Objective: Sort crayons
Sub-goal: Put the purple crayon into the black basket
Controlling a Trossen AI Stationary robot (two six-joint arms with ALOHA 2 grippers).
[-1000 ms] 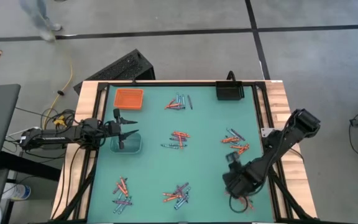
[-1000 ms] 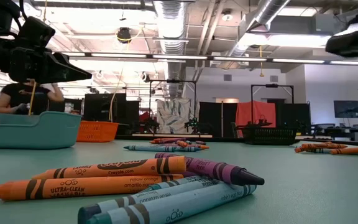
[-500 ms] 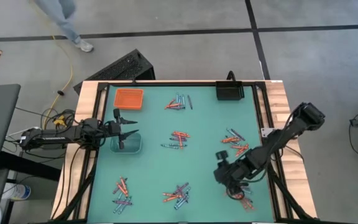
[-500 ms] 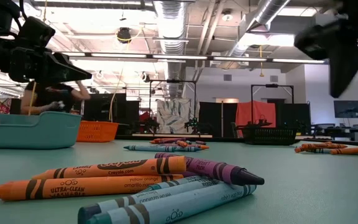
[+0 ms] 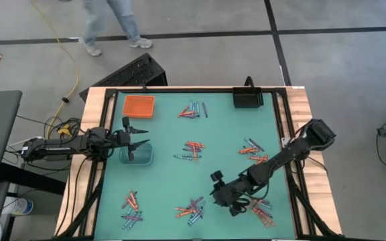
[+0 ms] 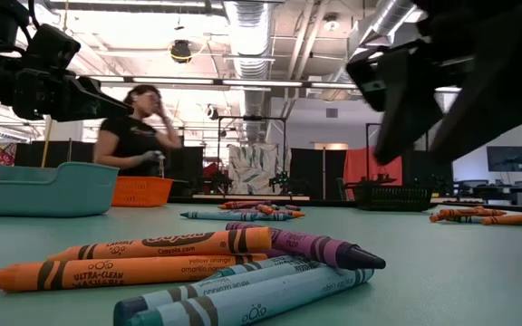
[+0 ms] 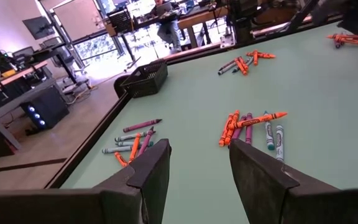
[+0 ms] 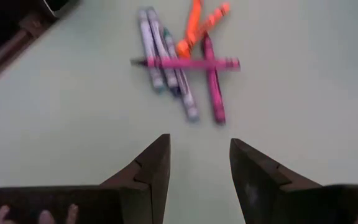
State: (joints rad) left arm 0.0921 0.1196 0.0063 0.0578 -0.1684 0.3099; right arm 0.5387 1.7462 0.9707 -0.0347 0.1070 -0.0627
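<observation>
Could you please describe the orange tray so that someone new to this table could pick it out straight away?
Start from the green mat on the table, seen from above, and go to its far left corner. The orange tray lies flat there, just beyond the clear tray under the left tool. It is the only bright orange tray; the black tray sits in the opposite far corner.

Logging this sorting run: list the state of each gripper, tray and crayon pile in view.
Left gripper: open, empty, hovering over the clear tray.
Right gripper: open, empty, above the mat.
Clear rectangular tray: upright, no crayons visible inside.
Orange rectangular tray: upright, empty.
Black rectangular tray: upright, contents unclear.
Orange, blue and purple crayons: unsorted, lying in mixed piles on the green mat.
</observation>
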